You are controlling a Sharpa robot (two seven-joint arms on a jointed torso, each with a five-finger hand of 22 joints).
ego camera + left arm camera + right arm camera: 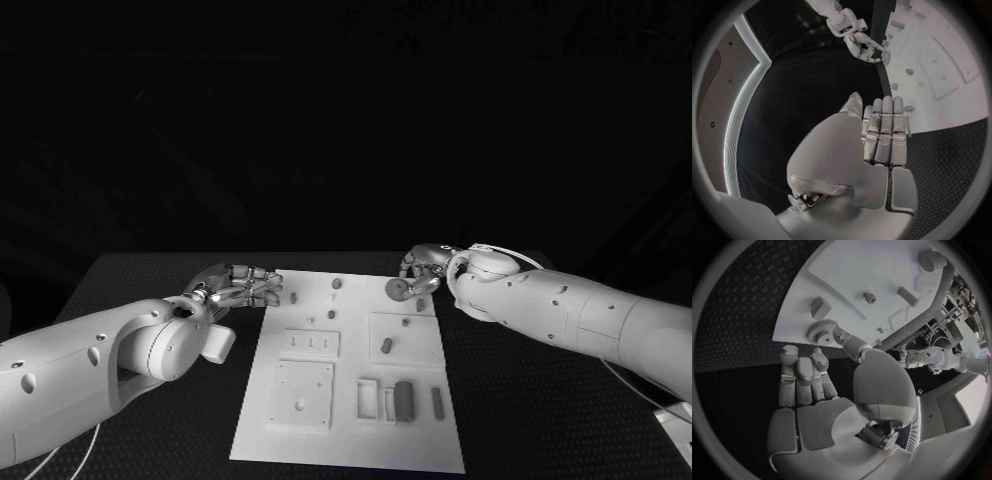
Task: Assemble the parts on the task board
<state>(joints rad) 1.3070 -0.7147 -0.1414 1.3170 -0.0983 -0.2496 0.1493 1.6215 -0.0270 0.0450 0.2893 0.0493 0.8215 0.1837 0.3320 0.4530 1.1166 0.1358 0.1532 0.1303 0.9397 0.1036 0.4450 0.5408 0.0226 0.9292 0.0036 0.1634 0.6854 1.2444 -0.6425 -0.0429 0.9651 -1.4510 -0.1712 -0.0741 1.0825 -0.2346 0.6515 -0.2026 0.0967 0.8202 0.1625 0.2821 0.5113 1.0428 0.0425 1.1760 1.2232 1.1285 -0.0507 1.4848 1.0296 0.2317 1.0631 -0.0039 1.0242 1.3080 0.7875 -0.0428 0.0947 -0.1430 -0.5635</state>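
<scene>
The white task board [346, 440] lies in the middle of the black table. My right hand [423, 266] is down at its far right corner and pinches a small toothed gear [397, 289] at its fingertips. In the right wrist view the gear [822, 331] sits by the thumb tip, over the board's edge [801, 295]. My left hand [242, 286] is at the board's far left corner, empty. Its fingers [886, 131] lie straight and side by side, just off the board's edge [942, 117]. Small pegs [294, 297] [385, 346] stand on the board.
Raised square plates [312, 343] [303, 394] sit on the board's left half. A dark bar [405, 399] and a white bracket [366, 398] lie near its front. Blocks [820, 307] and a cylinder [931, 261] stand in front of the gear. Bare black table [548, 420] flanks the board.
</scene>
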